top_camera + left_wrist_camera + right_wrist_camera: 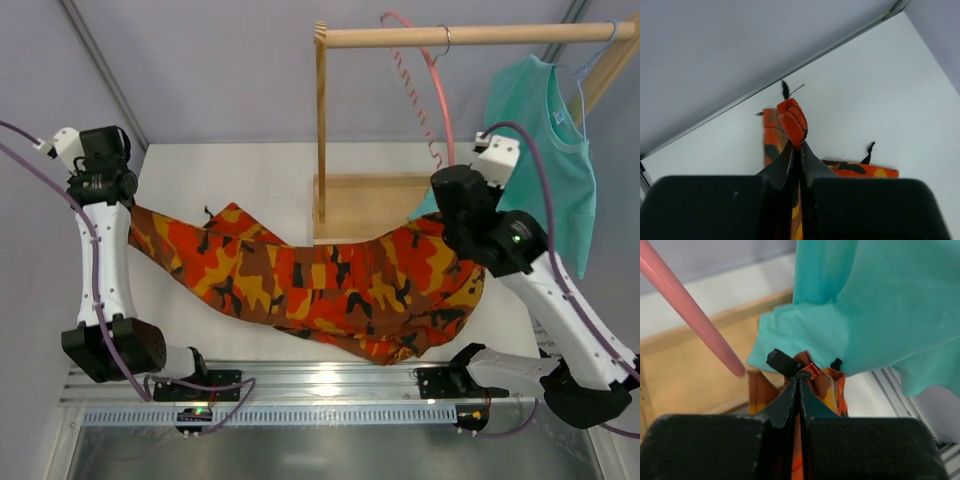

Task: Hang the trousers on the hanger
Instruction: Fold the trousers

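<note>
While both the left gripper point(799, 145) and right gripper point(799, 377) were clamped shut on the camouflage trousers point(330, 285) stretched before the wooden rack point(500, 35), the carry looked underway; next they needed draping over that rack's pink hanger point(690, 311)

We see the trousers point(330, 285) in orange, red, brown and black camouflage, with thin black drawstrings point(869, 151), below the pale wooden rack point(470, 36). On that rack's rail we find the hanger point(432, 90), pink-coral with a silver hook. At the rack's right end is a plain teal T-shirt point(545, 150) on a light-blue hanger point(585, 62). Beneath the rack the table point(250, 175) is white. Behind it the walls point(220, 70) are pale grey. Purple cables point(95, 290) trail along white-and-black arms point(112, 260).
</note>
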Available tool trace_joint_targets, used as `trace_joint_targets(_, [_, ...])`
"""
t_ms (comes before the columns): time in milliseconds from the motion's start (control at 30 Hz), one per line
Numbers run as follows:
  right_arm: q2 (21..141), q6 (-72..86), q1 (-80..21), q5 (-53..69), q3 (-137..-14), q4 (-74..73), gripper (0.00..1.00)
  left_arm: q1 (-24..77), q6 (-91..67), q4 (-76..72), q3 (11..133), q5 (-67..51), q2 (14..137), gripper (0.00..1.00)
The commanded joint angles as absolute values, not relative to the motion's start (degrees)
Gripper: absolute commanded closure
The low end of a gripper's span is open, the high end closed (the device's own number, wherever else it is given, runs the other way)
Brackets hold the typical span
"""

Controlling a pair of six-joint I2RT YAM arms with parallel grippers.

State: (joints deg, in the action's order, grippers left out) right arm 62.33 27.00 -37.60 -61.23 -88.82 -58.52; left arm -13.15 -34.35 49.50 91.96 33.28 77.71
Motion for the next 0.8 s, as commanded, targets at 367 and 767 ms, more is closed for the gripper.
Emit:
trace_joint_targets(367, [63.55, 33.49, -22.59, -48.34, -70.76, -36.31, 0.96, -13.36, -34.45, 35.86, 90.35, 38.14, 89.91, 1.00])
trace_joint_targets(767, [57.14, 35.68, -12.49, -40.53, -60.75, -31.38, 0.96, -13.36, -35.16, 37.62, 94.22, 40.43, 95.10, 1.00])
